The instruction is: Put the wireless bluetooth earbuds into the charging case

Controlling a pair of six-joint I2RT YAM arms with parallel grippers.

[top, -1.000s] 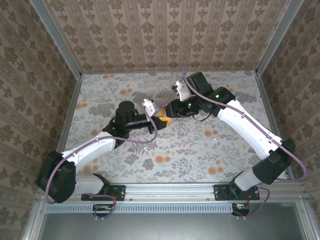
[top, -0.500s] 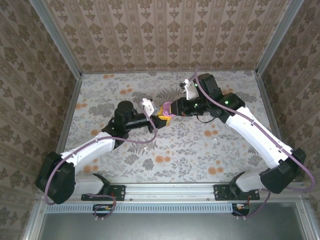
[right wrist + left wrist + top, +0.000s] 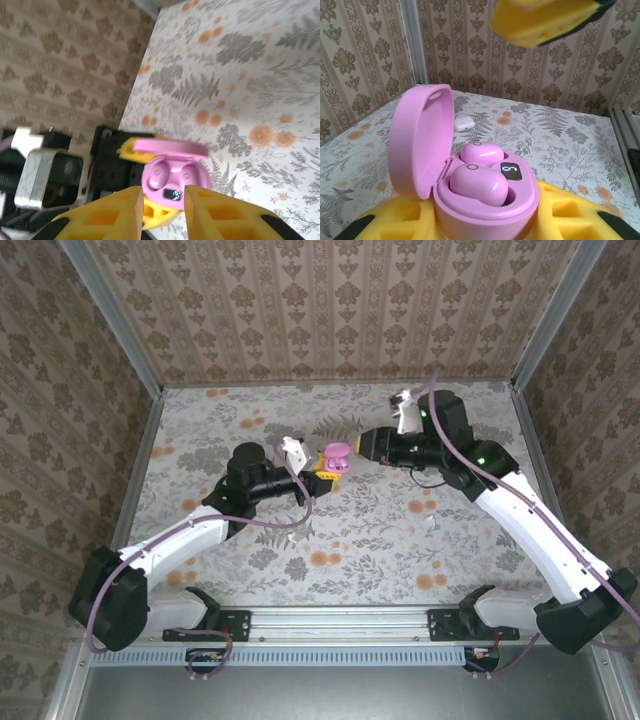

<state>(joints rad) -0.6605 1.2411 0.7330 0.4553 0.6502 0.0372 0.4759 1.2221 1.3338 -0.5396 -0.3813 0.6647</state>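
The pink charging case (image 3: 485, 210) has its lid (image 3: 420, 145) swung open, and my left gripper (image 3: 485, 225) is shut on its body between yellow pads. Both pink earbuds (image 3: 479, 182) (image 3: 481, 152) sit in their wells beside a lit display. From above, the case (image 3: 336, 455) is held over the table's middle by the left gripper (image 3: 322, 472). My right gripper (image 3: 362, 443) hangs just to its right, apart from it. In the right wrist view the right gripper (image 3: 161, 200) stands slightly open with nothing between its fingers, and the case (image 3: 175, 175) lies beyond them.
A small white object (image 3: 463, 122) lies on the floral table (image 3: 400, 540) behind the case. White specks (image 3: 432, 525) lie on the table at the right. Metal frame posts (image 3: 150, 440) and patterned walls bound the table on three sides.
My right gripper has drawn back to the right, away from the case, which now shows with its lid open. The left arm has stayed put.
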